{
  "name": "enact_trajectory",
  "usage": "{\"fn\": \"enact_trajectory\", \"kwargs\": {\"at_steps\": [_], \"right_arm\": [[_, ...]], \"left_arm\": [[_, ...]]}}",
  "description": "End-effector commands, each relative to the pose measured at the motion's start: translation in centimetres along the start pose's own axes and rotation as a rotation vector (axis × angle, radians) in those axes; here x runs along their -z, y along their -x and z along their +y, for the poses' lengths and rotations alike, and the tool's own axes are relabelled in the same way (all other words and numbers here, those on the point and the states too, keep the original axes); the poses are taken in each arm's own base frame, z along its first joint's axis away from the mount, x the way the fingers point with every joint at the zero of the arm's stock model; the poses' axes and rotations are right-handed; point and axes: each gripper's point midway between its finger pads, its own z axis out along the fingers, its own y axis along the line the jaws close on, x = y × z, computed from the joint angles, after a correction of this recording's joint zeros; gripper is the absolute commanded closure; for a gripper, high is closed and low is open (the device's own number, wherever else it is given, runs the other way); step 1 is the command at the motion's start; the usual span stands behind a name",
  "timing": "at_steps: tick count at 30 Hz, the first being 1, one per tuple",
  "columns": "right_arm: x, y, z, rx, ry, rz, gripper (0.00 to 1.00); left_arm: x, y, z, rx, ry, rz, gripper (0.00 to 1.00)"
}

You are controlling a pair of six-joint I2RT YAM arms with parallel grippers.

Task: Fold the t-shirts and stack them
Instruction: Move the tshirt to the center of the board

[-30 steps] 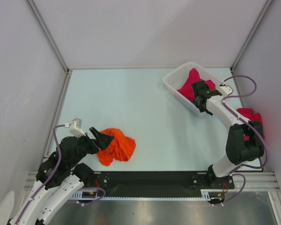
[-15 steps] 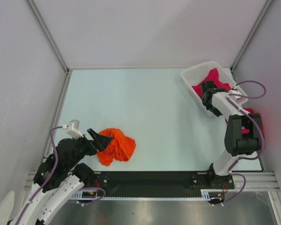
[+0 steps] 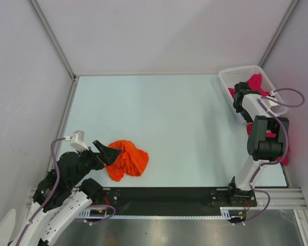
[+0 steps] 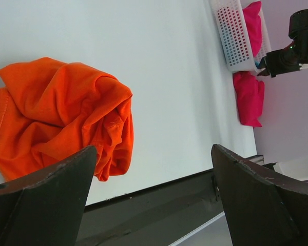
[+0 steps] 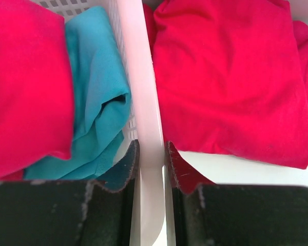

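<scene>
Where the right arm (image 3: 264, 138) crosses the overhead view, much of the far right corner of the pale table (image 3: 169, 113) is masked. The white mesh basket (image 4: 230, 36) is seen there only in part, and the outer magenta t-shirt (image 4: 249, 97), lying on the table just beside the basket, is reduced to red slivers behind the arm's links. The basket's contents are shown better by the right wrist camera, though every piece is cut off by the frame: an inner magenta t-shirt (image 5: 25, 77) is bundled over a teal t-shirt (image 5: 100, 97). The basket's side wall is pinched by the right gripper (image 5: 150, 148), its jaws drawn narrow, one finger inside next to the teal cloth and one outside near the outer magenta t-shirt; no shirt is held. The orange t-shirt (image 3: 127, 159) is seen crumpled toward the table's near edge, well apart from the basket. It is faced by the left gripper (image 3: 107, 152), whose jaws are spread wide and empty at the shirt's left side; whether the tips touch the cloth cannot be made out.
</scene>
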Motion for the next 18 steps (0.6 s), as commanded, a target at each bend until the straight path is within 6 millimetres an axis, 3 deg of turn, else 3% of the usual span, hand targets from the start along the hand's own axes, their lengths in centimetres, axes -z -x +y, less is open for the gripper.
{"fn": "enact_trajectory", "kwargs": {"at_steps": [1, 12, 18], "right_arm": [[-2.6, -3.9, -3.5, 0.096, -0.165, 0.096, 1.00], [-6.0, -0.5, -0.8, 0.028, -0.189, 0.108, 1.00], [-6.1, 1.1, 2.4, -0.042, -0.135, 0.112, 1.00]], "left_arm": [[0.4, 1.1, -0.7, -0.030, -0.007, -0.026, 0.02], [1.8, 2.1, -1.0, -0.042, -0.001, -0.049, 0.02], [1.7, 2.1, -1.2, -0.043, 0.000, -0.038, 0.02]]}}
